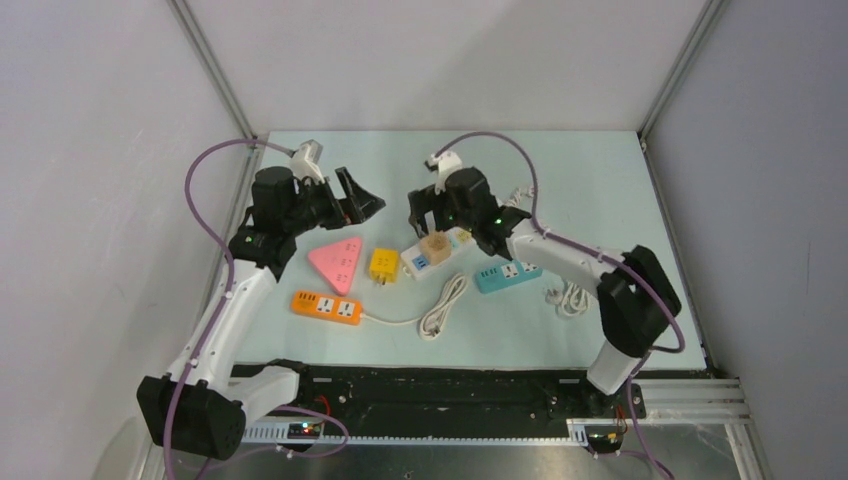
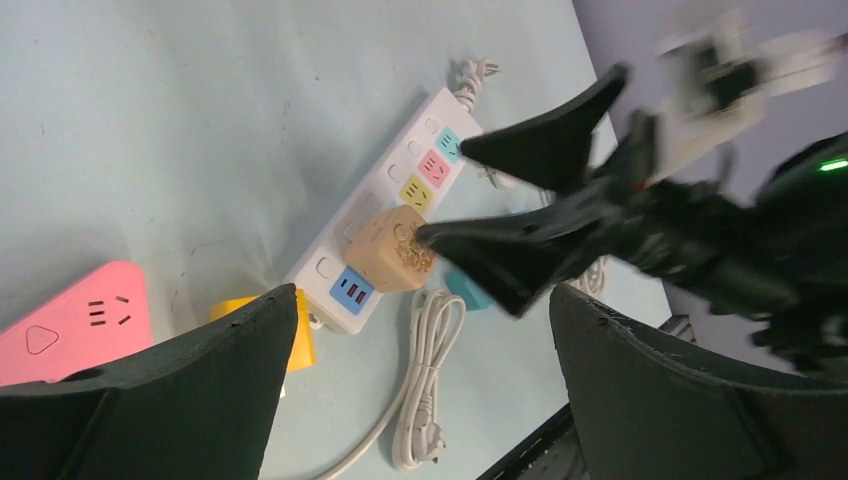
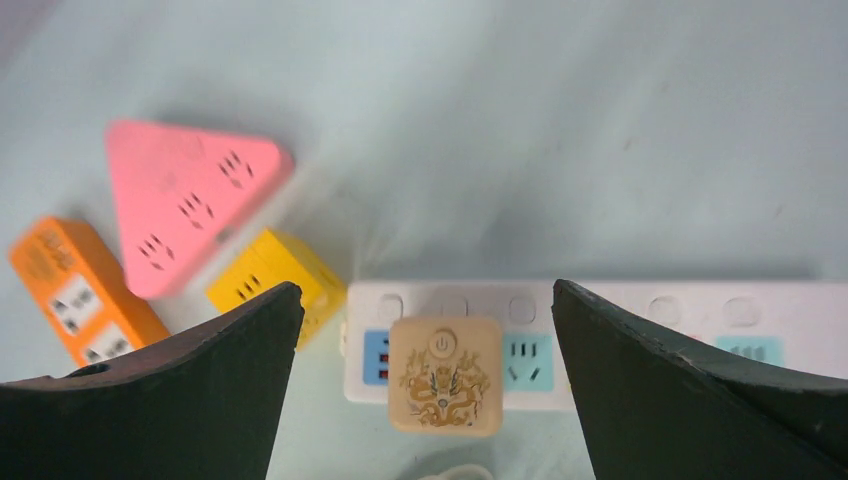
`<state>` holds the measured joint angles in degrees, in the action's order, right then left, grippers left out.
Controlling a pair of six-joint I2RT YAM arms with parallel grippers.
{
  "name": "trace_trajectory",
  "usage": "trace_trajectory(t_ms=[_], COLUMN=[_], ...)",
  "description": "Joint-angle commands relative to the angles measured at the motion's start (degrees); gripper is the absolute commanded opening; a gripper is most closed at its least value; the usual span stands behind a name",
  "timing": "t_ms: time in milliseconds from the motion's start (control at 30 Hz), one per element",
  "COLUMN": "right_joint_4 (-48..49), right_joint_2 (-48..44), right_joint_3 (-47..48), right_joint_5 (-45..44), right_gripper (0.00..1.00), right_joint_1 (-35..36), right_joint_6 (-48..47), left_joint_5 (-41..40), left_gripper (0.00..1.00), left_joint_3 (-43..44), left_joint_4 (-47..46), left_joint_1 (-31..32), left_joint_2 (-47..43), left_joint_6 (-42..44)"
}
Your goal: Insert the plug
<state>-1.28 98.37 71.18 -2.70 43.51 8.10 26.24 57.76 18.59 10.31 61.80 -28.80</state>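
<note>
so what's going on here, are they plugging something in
The right gripper hangs over a white power strip, its jaws open above a beige cube plug and not clamped on it. The plug sits on the strip near one end and looks seated, though how deep it goes cannot be told. The left gripper is open and empty, off to the side near a pink triangular socket.

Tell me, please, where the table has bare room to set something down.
Bare: the far right corner of the table, beyond the teal strip, and the near patch between the two coiled cords. Crowded: the middle, where pink socket, yellow cube and white strip lie close.
</note>
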Motion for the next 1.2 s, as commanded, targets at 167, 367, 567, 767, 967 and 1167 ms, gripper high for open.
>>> trace_trajectory(t_ms=[167,367,567,767,967,1167], right_joint_4=[-3.94,-11.47,-21.94,-29.19,-26.74,-31.37], right_joint_2=[-16.66,-21.56,-19.95,-10.68,-1.87,4.87], right_joint_3=[3.55,3.52,3.64,4.22,3.85,7.79], right_joint_5=[0.98,8.27,7.48,16.16,25.12,10.87], right_gripper=[1.0,0.99,0.94,0.85,0.84,0.84], right_joint_1=[-11.76,-25.7,-34.46,-38.97,-41.65,-39.23], right_joint_6=[15.41,21.68,25.58,29.21,31.89,23.82], left_joint_5=[-2.16,-2.99,-3.38,-3.55,-3.09,-1.52], left_gripper=[1.0,1.0,1.0,1.0,1.0,1.0], left_joint_3=[0.78,0.64,0.32,0.46,0.52,1.27], left_joint_4=[-1.03,-1.04,-1.07,-1.07,-1.01,-1.05], left_joint_1=[-0.28,-0.26,-0.27,-0.3,-0.29,-0.29], left_joint_2=[-5.13,-5.67,-5.9,-5.59,-4.97,-4.15], left_joint_6=[3.88,3.94,3.93,3.94,3.25,3.37])
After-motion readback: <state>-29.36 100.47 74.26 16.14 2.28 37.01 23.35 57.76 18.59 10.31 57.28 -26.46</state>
